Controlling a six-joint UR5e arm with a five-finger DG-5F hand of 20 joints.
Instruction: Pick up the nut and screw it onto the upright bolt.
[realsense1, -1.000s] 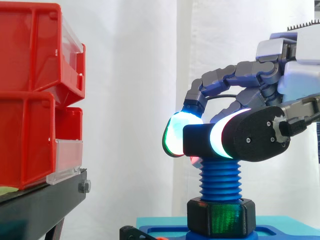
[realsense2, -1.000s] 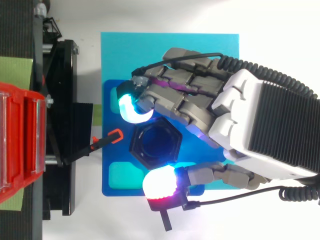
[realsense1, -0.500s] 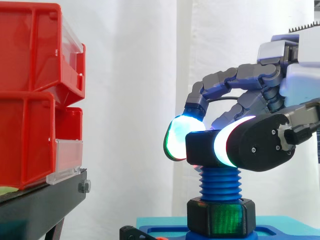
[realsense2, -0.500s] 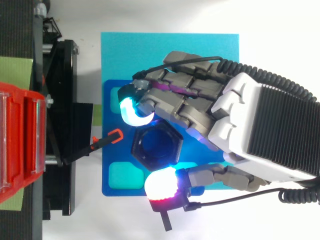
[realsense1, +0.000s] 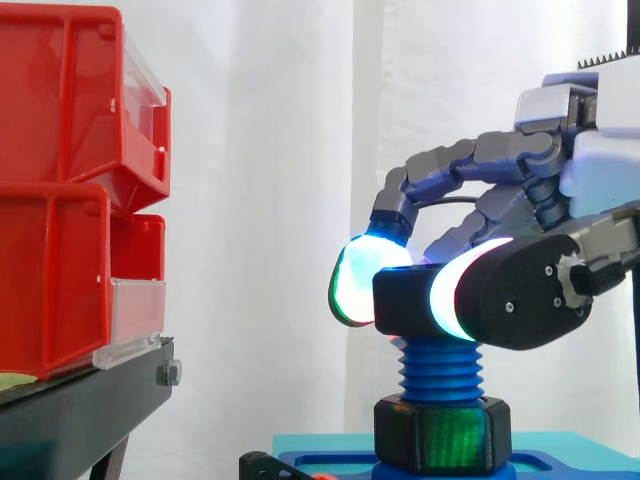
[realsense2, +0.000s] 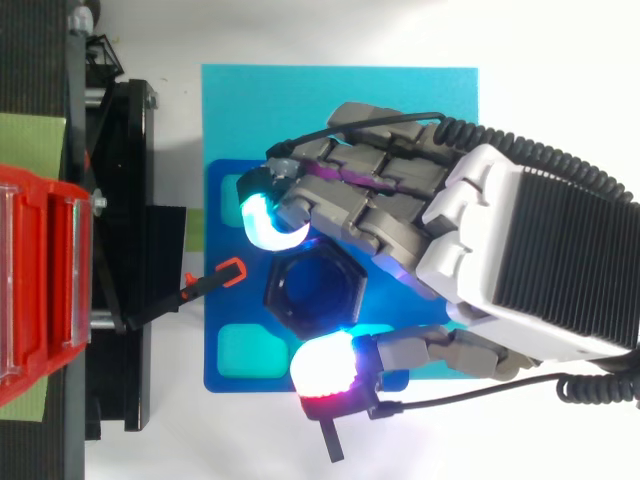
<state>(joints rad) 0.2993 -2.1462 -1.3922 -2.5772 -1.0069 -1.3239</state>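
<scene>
- Nut (realsense1: 405, 300) sat level on the very top of the bolt (realsense1: 438, 370). Bare blue thread showed beneath it, so I judged it had caught only the first turns.
- Reaching in over the bolt from the side away from the bins (realsense1: 60, 190), the hand (realsense2: 440, 230) had its fingers curled down. Glowing pads (realsense2: 325, 368) pinched the nut from opposite sides, a grip that suited twisting it about the bolt's axis.
- Seen from above, blue showed through the nut's hole, so it looked centred on the bolt, as threading needs.
- At the bolt's foot sat a lower nut (realsense1: 440, 435), resting on the base (realsense2: 212, 320). I took it to be what kept the bolt upright.
- Most of the thread below the nut was unused, so I reckoned the screwing was in its early part.
</scene>
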